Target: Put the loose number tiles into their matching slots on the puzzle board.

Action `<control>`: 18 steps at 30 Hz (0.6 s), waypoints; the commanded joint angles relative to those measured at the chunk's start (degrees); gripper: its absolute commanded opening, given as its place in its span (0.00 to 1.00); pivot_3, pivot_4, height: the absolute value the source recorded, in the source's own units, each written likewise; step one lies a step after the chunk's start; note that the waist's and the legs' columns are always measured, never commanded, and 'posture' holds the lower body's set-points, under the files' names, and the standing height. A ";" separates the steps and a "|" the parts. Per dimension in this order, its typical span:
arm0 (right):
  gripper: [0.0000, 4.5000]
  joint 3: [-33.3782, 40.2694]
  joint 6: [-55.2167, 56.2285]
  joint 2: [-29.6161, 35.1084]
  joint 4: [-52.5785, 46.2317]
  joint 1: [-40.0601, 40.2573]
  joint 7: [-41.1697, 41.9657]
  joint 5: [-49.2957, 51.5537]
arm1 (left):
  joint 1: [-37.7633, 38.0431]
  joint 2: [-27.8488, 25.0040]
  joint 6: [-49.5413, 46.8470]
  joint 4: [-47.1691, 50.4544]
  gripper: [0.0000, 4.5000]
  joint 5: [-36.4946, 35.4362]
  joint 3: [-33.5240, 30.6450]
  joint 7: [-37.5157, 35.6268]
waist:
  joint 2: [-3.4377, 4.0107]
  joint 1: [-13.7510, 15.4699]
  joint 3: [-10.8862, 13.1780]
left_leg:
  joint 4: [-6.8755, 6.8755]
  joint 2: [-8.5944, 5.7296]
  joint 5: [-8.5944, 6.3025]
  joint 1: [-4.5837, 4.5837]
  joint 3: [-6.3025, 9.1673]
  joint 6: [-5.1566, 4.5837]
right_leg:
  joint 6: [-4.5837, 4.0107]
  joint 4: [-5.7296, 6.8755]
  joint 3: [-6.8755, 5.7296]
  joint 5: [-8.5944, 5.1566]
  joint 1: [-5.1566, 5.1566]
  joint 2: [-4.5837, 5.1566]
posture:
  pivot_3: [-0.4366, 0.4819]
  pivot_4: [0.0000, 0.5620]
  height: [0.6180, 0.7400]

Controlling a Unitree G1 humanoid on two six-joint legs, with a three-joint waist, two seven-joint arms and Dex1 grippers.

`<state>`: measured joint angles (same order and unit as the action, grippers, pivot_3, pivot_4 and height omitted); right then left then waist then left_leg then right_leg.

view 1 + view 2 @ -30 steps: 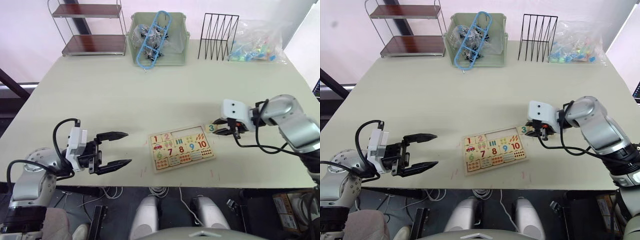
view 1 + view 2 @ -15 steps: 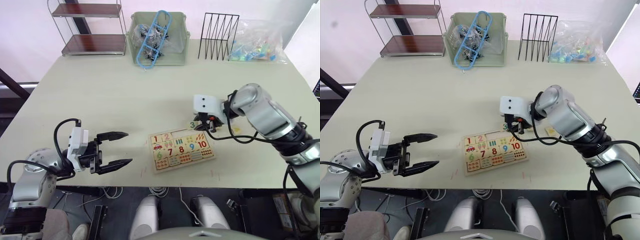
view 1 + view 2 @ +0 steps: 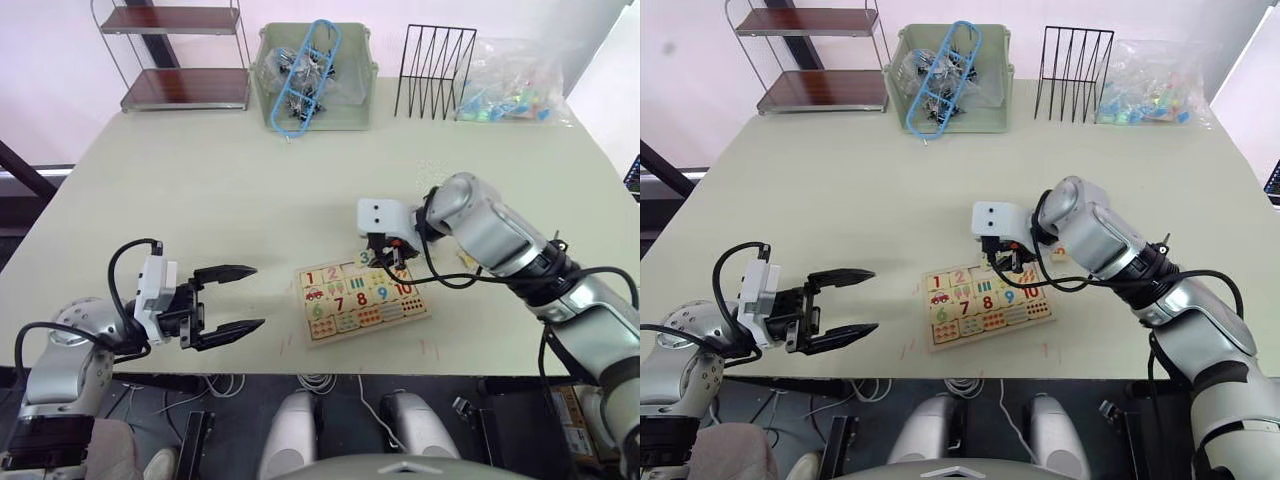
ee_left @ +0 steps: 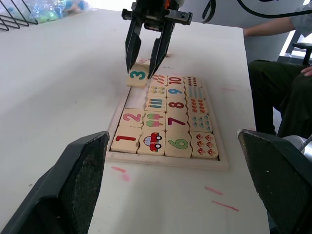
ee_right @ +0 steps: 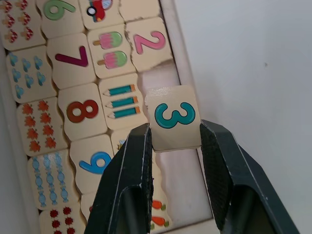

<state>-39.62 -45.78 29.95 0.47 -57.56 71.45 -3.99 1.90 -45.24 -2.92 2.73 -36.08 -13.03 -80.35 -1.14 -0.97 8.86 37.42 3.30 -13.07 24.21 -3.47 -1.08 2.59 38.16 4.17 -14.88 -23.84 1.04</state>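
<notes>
The right gripper [image 5: 170, 141] pinches the 3 tile [image 5: 172, 123] in its jaws, just over the empty slots [image 5: 161, 80] on the puzzle board [image 3: 364, 291]. The left gripper [image 3: 250, 297] hangs near the board, jaws wide open, holding nothing.

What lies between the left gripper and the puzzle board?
Bare tabletop, seen in the left eye view, separates the left gripper from the puzzle board.

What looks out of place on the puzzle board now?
The 3 tile is askew: held by the right gripper, it overlaps the puzzle board rim, beside the empty slot after the 2 tile.
</notes>
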 commanded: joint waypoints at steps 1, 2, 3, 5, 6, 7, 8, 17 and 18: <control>0.19 -0.42 0.60 -0.89 0.31 -1.50 0.25 -0.79 | -0.33 0.68 1.26 0.59 1.00 -1.22 -2.42 -0.40 | 0.00 0.00 0.00 | 0.00 0.00 0.00 0.00 -0.01 0.00 | 0.00 0.00 0.00 0.00 0.00 0.01 | 0.48 0.27 1.00; 0.19 -0.66 0.65 -1.21 0.51 -1.55 0.28 -0.93 | -0.43 0.76 1.06 0.81 1.00 -1.51 -2.60 -0.34 | 0.00 0.00 0.00 | 0.00 0.00 0.00 0.01 -0.01 0.00 | -0.01 0.00 0.00 0.00 0.00 0.01 | 0.48 0.27 1.00; 0.19 -0.80 0.66 -1.46 0.65 -1.57 0.26 -1.02 | -0.47 0.78 0.93 0.93 1.00 -1.60 -2.69 -0.33 | 0.00 0.00 0.00 | 0.01 0.00 0.00 0.02 -0.01 0.00 | 0.00 0.00 0.00 0.00 0.00 0.01 | 0.48 0.27 1.00; 0.19 -1.02 0.58 -1.92 0.86 -1.61 0.12 -1.17 | -0.44 0.65 0.93 0.98 1.00 -1.48 -2.79 -0.50 | 0.00 0.01 0.00 | 0.00 0.00 0.00 0.02 0.00 0.00 | 0.00 0.00 0.00 0.00 0.00 0.01 | 0.48 0.27 1.00; 0.19 -1.18 0.69 -2.28 1.11 -1.55 -0.14 -1.39 | -0.35 0.58 0.97 1.00 1.00 -1.43 -2.87 -0.61 | 0.00 0.00 0.00 | 0.00 0.00 0.00 0.02 0.00 0.00 | 0.00 0.00 0.00 0.00 0.00 0.00 | 0.48 0.27 1.00; 0.19 -1.28 0.80 -2.55 1.30 -1.50 -0.30 -1.58 | -0.30 0.56 0.97 1.02 1.00 -1.41 -2.94 -0.69 | 0.00 0.00 0.00 | 0.00 0.00 0.00 0.02 0.00 0.00 | 0.00 0.00 -0.01 0.00 0.00 0.00 | 0.48 0.27 1.00; 0.19 -1.32 0.90 -2.81 1.48 -1.45 -0.38 -1.74 | -0.23 0.53 0.96 1.06 1.00 -1.35 -3.00 -0.81 | 0.00 0.00 0.00 | 0.00 0.00 0.00 0.02 0.01 0.00 | 0.00 0.00 -0.01 0.00 0.00 0.00 | 0.48 0.27 1.00; 0.19 -1.65 1.38 -3.85 3.00 -1.32 -0.90 -2.93 | -0.08 0.49 0.89 1.24 1.00 -1.04 -3.07 -1.46 | 0.00 -0.01 0.00 | 0.00 0.00 0.00 0.02 0.01 0.00 | 0.00 0.00 -0.02 0.00 -0.01 0.00 | 0.48 0.27 1.00; 0.19 -1.65 1.44 -3.98 3.12 -1.33 -0.90 -3.00 | -0.09 0.49 0.92 1.21 1.00 -1.01 -3.05 -1.49 | 0.00 -0.01 0.00 | 0.00 0.00 0.00 0.02 0.01 0.00 | 0.00 0.00 -0.02 0.00 -0.01 0.00 | 0.48 0.27 1.00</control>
<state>-41.82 -44.81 26.32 4.05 -57.63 70.75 -6.51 1.90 -44.43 -2.45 2.74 -36.24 -14.32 -81.48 -1.14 -0.98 8.86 37.42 3.30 -13.07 24.24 -3.46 -1.08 2.59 38.16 4.15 -14.88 -23.85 1.04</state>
